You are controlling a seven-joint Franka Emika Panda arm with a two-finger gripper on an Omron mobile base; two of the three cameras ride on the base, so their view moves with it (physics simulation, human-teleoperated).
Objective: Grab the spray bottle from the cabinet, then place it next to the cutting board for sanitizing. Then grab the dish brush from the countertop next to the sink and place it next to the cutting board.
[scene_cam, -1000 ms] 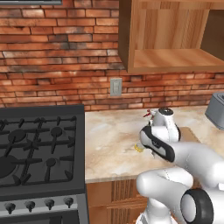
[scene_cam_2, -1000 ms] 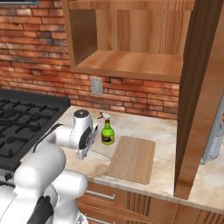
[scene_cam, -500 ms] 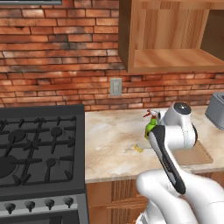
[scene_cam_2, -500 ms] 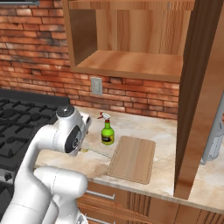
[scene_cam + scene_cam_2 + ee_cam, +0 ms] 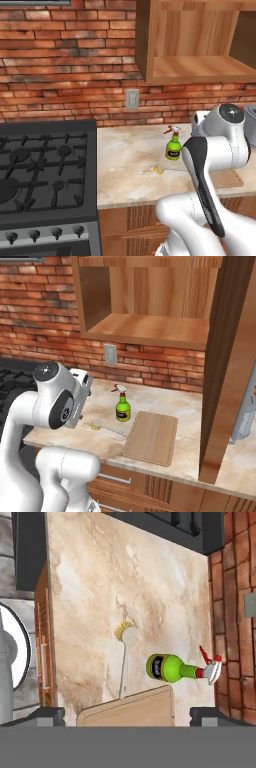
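Observation:
The green spray bottle (image 5: 173, 146) (image 5: 122, 408) stands upright on the beige countertop (image 5: 127, 165), just left of the cutting board's (image 5: 152, 437) far corner. The dish brush (image 5: 97, 425) (image 5: 158, 170) lies flat with its handle end at the board's left edge, with its yellow head pointing away from the board. In the hand view my gripper (image 5: 131, 717) is open, its fingertips wide apart and nothing between them. It hovers above the cutting board (image 5: 131, 712), with the dish brush (image 5: 125, 634) and the spray bottle (image 5: 172, 667) beyond it. The wall cabinet (image 5: 150, 303) hangs open above.
A black gas stove (image 5: 42, 172) borders the counter on the left. A wall outlet (image 5: 132, 98) sits in the brick backsplash. The metal faucet (image 5: 245, 411) stands at the far right, past the cabinet's side panel (image 5: 225, 366).
My arm has lifted and drawn back from the counter, away from the brush. The brush and the bottle stay where they were beside the board.

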